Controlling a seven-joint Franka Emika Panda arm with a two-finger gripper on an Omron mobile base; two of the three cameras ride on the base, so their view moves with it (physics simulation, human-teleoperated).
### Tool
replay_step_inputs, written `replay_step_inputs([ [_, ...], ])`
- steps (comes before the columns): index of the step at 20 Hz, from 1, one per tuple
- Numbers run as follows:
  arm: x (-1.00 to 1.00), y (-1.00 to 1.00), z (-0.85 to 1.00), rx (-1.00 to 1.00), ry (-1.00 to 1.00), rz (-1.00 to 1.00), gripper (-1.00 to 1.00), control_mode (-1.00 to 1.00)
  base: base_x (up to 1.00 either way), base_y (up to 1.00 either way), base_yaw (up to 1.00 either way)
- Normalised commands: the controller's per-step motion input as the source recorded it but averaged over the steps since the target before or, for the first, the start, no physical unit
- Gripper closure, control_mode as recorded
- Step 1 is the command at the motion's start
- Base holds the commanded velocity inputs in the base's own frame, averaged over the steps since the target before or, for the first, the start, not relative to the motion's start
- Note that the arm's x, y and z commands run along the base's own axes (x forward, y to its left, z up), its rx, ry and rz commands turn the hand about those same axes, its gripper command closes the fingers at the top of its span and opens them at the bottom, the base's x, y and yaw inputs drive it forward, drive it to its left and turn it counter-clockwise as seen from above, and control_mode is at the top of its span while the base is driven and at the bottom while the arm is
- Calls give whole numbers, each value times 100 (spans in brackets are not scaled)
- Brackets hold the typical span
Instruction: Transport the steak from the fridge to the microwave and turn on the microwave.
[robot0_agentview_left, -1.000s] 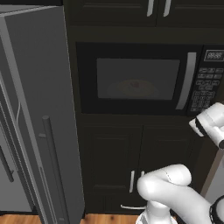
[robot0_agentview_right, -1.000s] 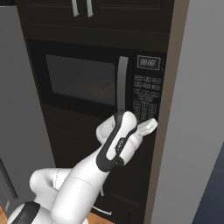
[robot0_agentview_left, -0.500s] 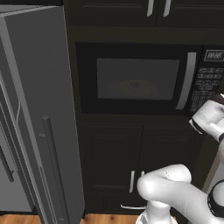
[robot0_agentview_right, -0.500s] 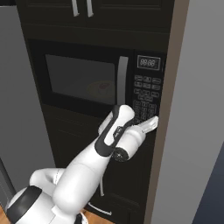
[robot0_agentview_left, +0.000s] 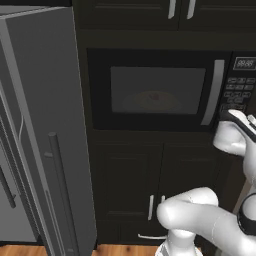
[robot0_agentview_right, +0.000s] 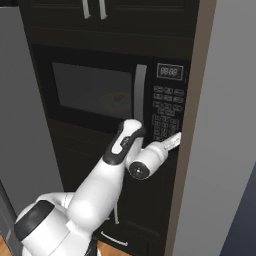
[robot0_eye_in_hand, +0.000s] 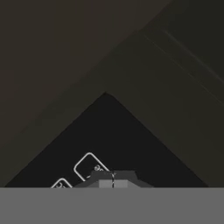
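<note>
The black microwave (robot0_agentview_left: 157, 90) has its door closed, with the silver handle (robot0_agentview_left: 212, 92) upright. Through the window the steak (robot0_agentview_right: 118, 99) shows dimly as a reddish patch on a pale plate (robot0_agentview_right: 111, 104). My gripper (robot0_agentview_right: 175, 140) is shut and empty, its tip against the lower right of the keypad (robot0_agentview_right: 166, 112). In the hand view the shut fingertips (robot0_eye_in_hand: 113, 177) sit right at a keypad button (robot0_eye_in_hand: 89, 166). The hand also shows at the right edge of the left base view, under the keypad (robot0_agentview_left: 235, 92). The grey fridge (robot0_agentview_left: 45, 125) stands at the left.
Dark cabinet doors (robot0_agentview_left: 150, 180) with silver handles sit below the microwave, with more cabinets above. A fridge door (robot0_agentview_left: 50, 150) angles out toward me on the left. A grey side panel (robot0_agentview_right: 225, 130) closes off the right. My arm's elbow (robot0_agentview_left: 200, 220) fills the lower right.
The hand has crept slightly up along the keypad's lower edge and the wrist has turned a little. The fingers have stayed shut, and the microwave door has stayed closed.
</note>
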Motion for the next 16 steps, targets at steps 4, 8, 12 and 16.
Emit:
replay_step_inputs([
  [4,39,-11,-14,0,1,0,100,-100,0,0,0],
  [8,43,-8,-16,0,0,0,100,-100,0,0,0],
  [12,42,-9,-22,0,0,0,100,-100,0,0,0],
  [16,52,-8,-29,0,0,0,100,-100,0,0,0],
])
